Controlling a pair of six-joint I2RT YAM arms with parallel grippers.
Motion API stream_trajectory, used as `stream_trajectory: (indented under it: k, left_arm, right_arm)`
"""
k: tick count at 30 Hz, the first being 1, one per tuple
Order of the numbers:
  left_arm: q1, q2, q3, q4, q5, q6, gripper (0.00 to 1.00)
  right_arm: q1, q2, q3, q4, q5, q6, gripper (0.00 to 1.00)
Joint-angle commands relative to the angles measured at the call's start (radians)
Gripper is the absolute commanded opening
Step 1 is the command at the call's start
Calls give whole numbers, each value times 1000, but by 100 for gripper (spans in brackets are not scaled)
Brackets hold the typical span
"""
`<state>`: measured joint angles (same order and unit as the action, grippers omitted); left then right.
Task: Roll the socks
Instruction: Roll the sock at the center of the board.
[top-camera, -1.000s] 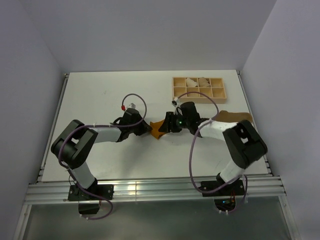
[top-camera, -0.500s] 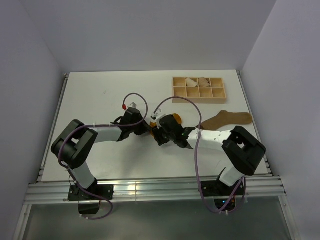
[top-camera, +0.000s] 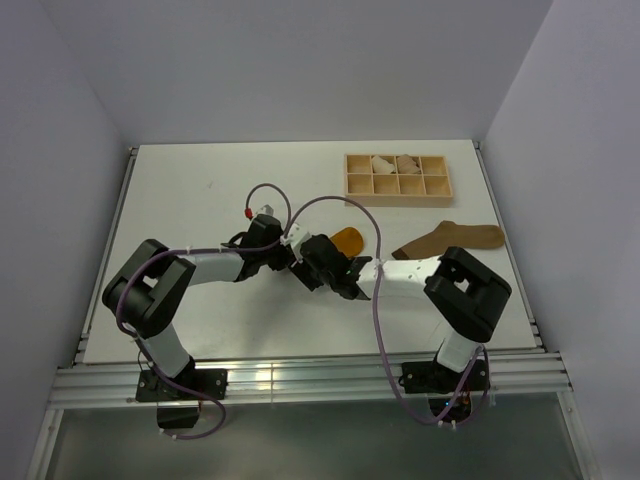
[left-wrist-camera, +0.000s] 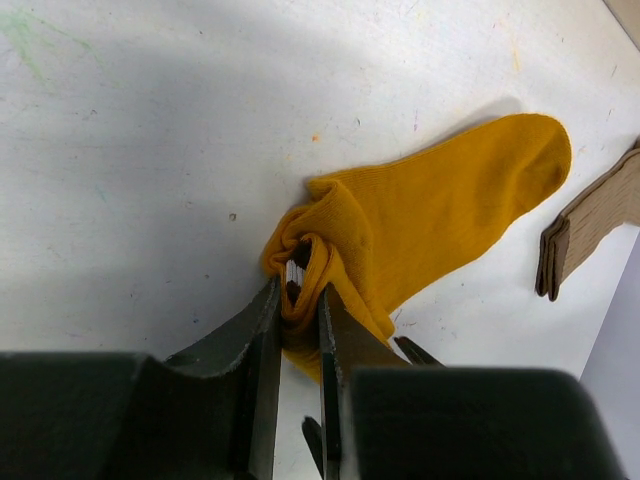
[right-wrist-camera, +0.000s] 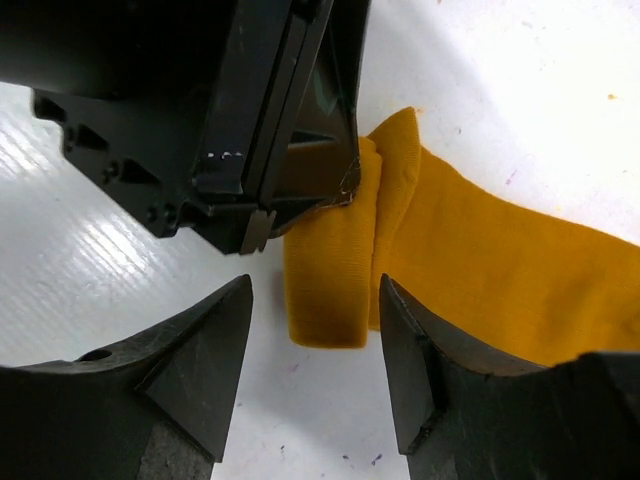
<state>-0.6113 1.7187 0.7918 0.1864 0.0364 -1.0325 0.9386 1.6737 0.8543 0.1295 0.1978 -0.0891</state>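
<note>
Left tool (left-wrist-camera: 298, 292) pinching mustard sock (left-wrist-camera: 440, 200) cuff, right tool (right-wrist-camera: 315, 300) spread wide over it

The left arm (top-camera: 205, 268) and right arm (top-camera: 410, 275) share one build: white tube links between bulky black joint housings; each stands on a black base plate (top-camera: 175, 385); a purple cable (top-camera: 377, 325) loops along each arm; the left one carries a red plug (top-camera: 247, 213); the fingers (right-wrist-camera: 195, 370) are matt black, angular and wedge-shaped.
</note>
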Motion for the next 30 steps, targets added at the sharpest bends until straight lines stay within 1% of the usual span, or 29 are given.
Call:
stream_trajectory:
  k: [1,9,11,12,13,15,16,18,19,20,21,22,23,25,26,28,29,30]
  left_arm:
    - [-7,-8,21,-48,-20,40,0]
    - [-7,-4,20,-41,-4,31,0]
    - [-7,-5,17,-38,-1,22,0]
    - [-5,-7,15,-38,3,17,0]
    - [-7,-8,14,-39,6,8,0]
    - [-7,-10,11,-38,11,0,2]
    - [-7,-13,9,-38,13,-12,3]
    - [-5,-19,0,-33,10,-26,9]
    - [-4,-28,-6,-30,8,-35,12]
    - [-1,-33,-17,-28,7,-40,19]
    - [1,-40,-23,-24,5,-43,24]
    - [8,-54,-29,-21,5,-44,28]
    - [15,-60,-38,-19,7,-44,40]
    - [34,-80,-43,-25,3,-35,49]
    - [41,-83,-46,-31,2,-31,55]
    - [56,-100,-48,-34,2,-18,60]
    - [59,-106,-52,-33,2,-18,61]
    - [62,-111,-55,-31,2,-18,61]
  right_arm:
    - [11,38,49,16,18,-40,60]
    - [32,109,32,21,37,-38,56]
    - [35,124,32,18,49,-34,54]
    - [43,136,34,10,66,-31,51]
    - [46,142,35,6,75,-26,46]
    - [54,150,32,2,98,-18,40]
    - [58,150,29,2,98,-11,30]
    - [60,144,8,13,97,2,18]
    - [60,132,0,16,85,11,10]
    - [58,124,-18,21,81,14,7]
    - [60,118,-27,33,74,18,5]
    - [58,113,-37,36,45,28,0]
    - [58,101,-43,39,31,31,0]
    - [55,92,-60,50,0,49,0]
    - [48,83,-73,55,-41,57,0]
    - [36,74,-83,65,-69,87,0]
    - [19,64,-89,67,-104,88,0]
    - [9,61,-90,61,-115,122,0]
